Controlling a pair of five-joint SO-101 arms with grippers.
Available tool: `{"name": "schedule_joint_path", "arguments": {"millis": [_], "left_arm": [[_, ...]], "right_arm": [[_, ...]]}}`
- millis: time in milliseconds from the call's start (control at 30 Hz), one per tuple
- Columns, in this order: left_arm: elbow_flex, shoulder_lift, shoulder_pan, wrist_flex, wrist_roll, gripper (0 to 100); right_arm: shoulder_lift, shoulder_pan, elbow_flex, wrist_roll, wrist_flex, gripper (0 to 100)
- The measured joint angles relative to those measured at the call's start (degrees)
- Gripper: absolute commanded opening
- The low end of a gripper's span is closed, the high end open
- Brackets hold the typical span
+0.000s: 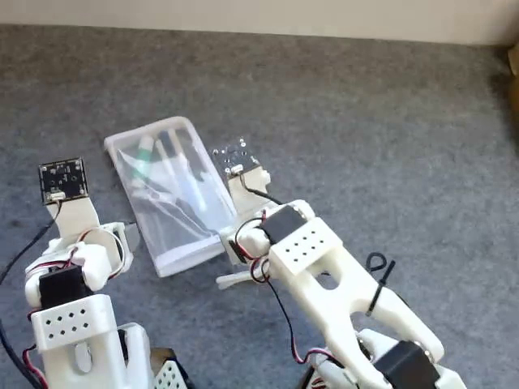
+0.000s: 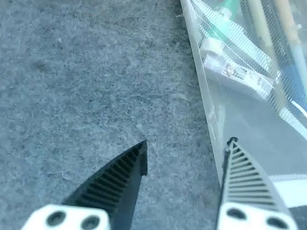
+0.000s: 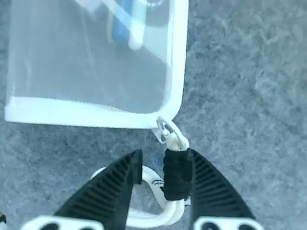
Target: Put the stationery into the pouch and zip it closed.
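Grey carpet covers the whole work area, flat, with a short nap. In the high view a pale strip of wall or skirting runs along 12 o'clock. A brown bit shows at the 3 o'clock edge, too little of it to name.

My left arm comes up from 7 o'clock, its square camera board at 9 o'clock. My left gripper is spread wide and holds nothing. One finger is over bare carpet and the other finger sits right at the pouch's long edge.

The pouch lies flat on the carpet just left of centre, long axis from 11 to 5 o'clock. It is translucent mesh with a white band at its 5 o'clock end. The stationery is inside it: several pens and a green-tipped piece toward the 11 o'clock end, and a small white block that I cannot identify.

My right arm comes in from 5 o'clock and ends at the pouch's near corner. Red and black wires hang under it, and a black cable loop sits on its side. My right gripper is parted, with the black zipper pull between the fingers. The pull lies against one finger, with a gap to the other, so it is not pinched. A white cord loops from the pull onto the carpet under the fingers. The pull hangs off the pouch's corner by a small metal ring. I cannot tell whether the zip is fully run.
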Motion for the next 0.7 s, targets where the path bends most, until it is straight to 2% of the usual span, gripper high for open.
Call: {"name": "schedule_joint_path", "arguments": {"millis": [200, 467, 700], "left_arm": [[1.2, 0.0, 0.0, -0.2, 0.0, 25], [1.2, 0.0, 0.0, -0.2, 0.0, 25], [1.3, 0.0, 0.0, -0.2, 0.0, 25]], "right_arm": [[6.1, 0.1, -0.1, 0.0, 0.0, 13.1], [6.4, 0.4, -0.4, 0.0, 5.2, 13.1], [6.9, 2.5, -0.4, 0.0, 5.7, 13.1]]}}
